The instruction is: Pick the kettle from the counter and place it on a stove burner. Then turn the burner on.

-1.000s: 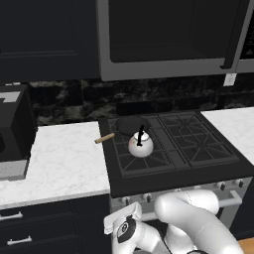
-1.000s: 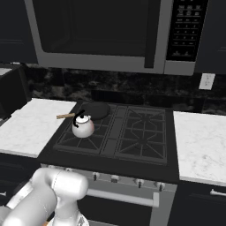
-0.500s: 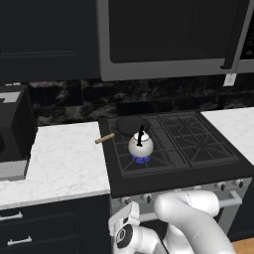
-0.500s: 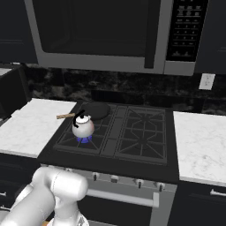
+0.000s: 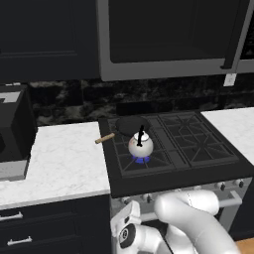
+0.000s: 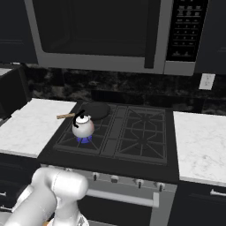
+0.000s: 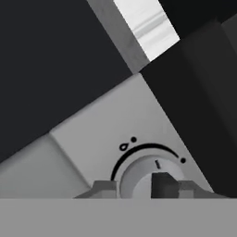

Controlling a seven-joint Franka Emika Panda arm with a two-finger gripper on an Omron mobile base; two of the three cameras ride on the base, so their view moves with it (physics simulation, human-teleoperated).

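Burner lit under kettle — gripper at the knob

Left base view: we count one kettle (image 5: 140,146) on the front-left stove burner (image 5: 141,158), blue flame showing; one pan (image 5: 130,126) sits behind it — a nudge could upset it. Right base view: one counter (image 6: 31,123) left, four burners. Hand view: gripper (image 7: 135,189) straddles one knob (image 7: 144,178); whether the jaws grip it we cannot tell — overturning could kill the flame.

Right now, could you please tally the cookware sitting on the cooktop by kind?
Kettle: 1, on the lit front-left stove burner
Pan: 1, behind the kettle, its wooden handle reaching toward the counter
Total: 2
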